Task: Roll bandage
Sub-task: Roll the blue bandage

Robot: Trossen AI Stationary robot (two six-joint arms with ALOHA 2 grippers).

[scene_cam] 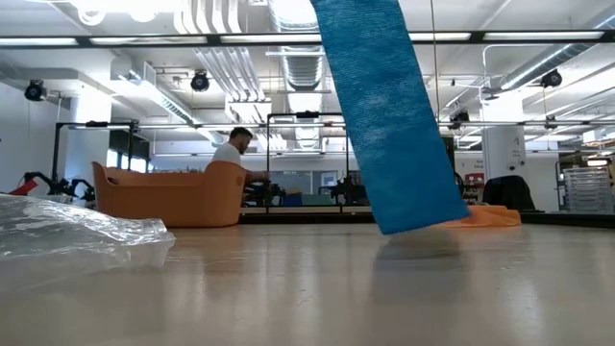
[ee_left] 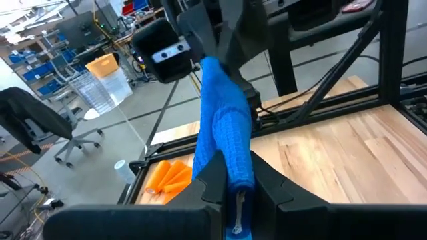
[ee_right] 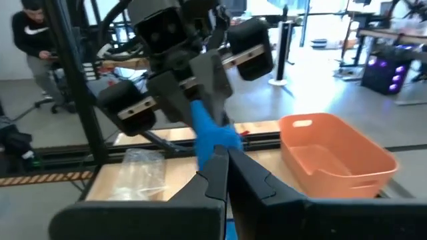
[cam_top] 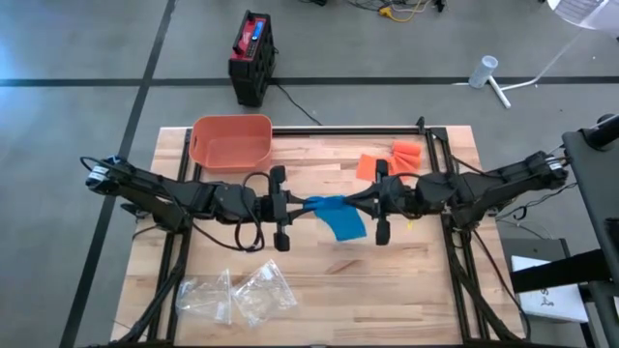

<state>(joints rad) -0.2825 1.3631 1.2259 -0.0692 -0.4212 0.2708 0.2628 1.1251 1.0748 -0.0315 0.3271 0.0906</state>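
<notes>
- We find almost no writing to read: a person [ee_right: 30, 33] in the room beyond the surface wears a dark top with a white mark on the chest, too small for us to make out.
- The red and black box [cam_top: 252, 56] on the floor past the far edge shows no label we can read.
- The bandage [cam_top: 334, 215], blue, hangs in the air between the two arms over the middle of the surface [cam_top: 426, 290]; its loose tail drops down and hangs just above the wood in the low view.
- The left pincer [ee_left: 235, 177] is clamped on one end of the bandage, fingers narrow around the blue cloth.
- The right pincer [ee_right: 224, 160] is pressed shut on the other end, where a bunched blue tuft sits at its tips.
- From above, the two pincers face each other closely, and the short stretch of bandage between them is in plain sight.
- The low view cuts the bandage off at the top, so neither pincer shows there.
- An orange bin [cam_top: 231, 141] stands near the far left corner.
- Orange rolls [cam_top: 389, 158] lie right of it; they may be more bandages, but we cannot be sure.
- Clear plastic bags [cam_top: 235, 294] lie crumpled at the near left.
</notes>
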